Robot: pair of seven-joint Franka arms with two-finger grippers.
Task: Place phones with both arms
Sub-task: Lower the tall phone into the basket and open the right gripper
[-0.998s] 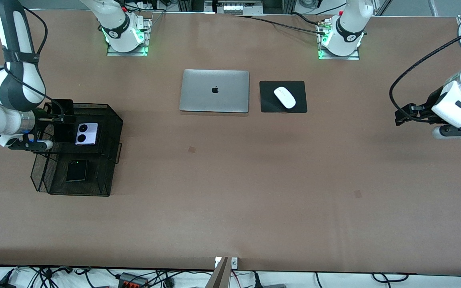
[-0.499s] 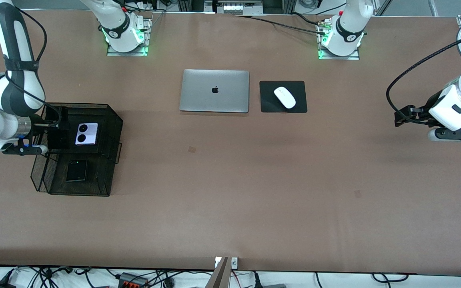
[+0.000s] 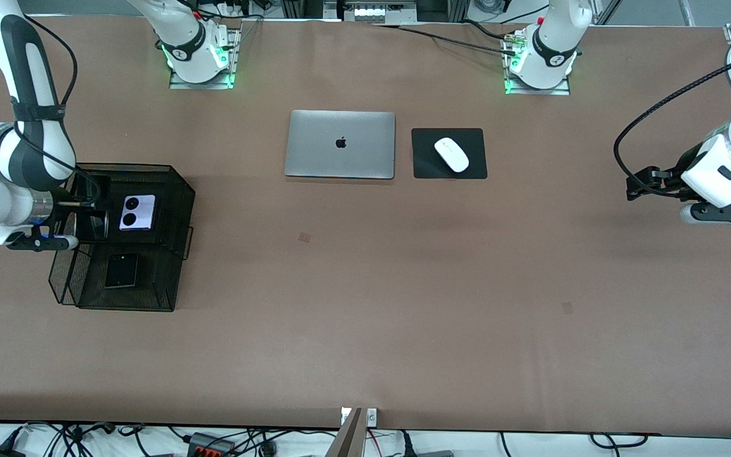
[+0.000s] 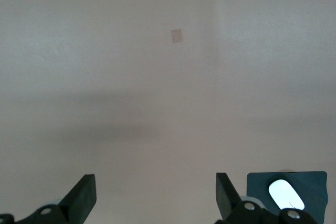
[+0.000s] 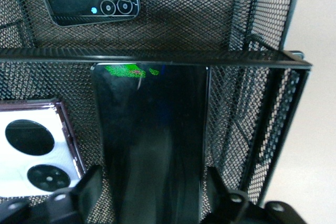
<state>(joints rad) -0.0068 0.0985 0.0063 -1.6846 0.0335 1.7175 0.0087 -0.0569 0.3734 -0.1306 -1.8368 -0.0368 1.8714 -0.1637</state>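
A black mesh tray (image 3: pixel 178 190) stands at the right arm's end of the table. The lilac phone (image 3: pixel 137 212) with two black circles lies on its raised tier. Beside it lies the longer black slab phone (image 5: pixel 152 129). My right gripper (image 5: pixel 155 182) is open around the slab's end, with mesh showing between each finger and the phone's edges. The small squarish black phone (image 3: pixel 121 271) rests in the lower tier, nearer the front camera. Over bare table at the left arm's end, my left gripper (image 4: pixel 155 195) hangs open and holds nothing.
A closed silver laptop (image 3: pixel 340 144) lies mid-table toward the robots' bases. Beside it a white mouse (image 3: pixel 452 154) sits on a black pad (image 3: pixel 476 168). The tray's wire walls (image 5: pixel 273 114) rise close around the right gripper.
The right gripper has opened and let go of the long black phone, which now lies in the tray's raised tier. The right hand has moved slightly lower. The left arm barely moved.
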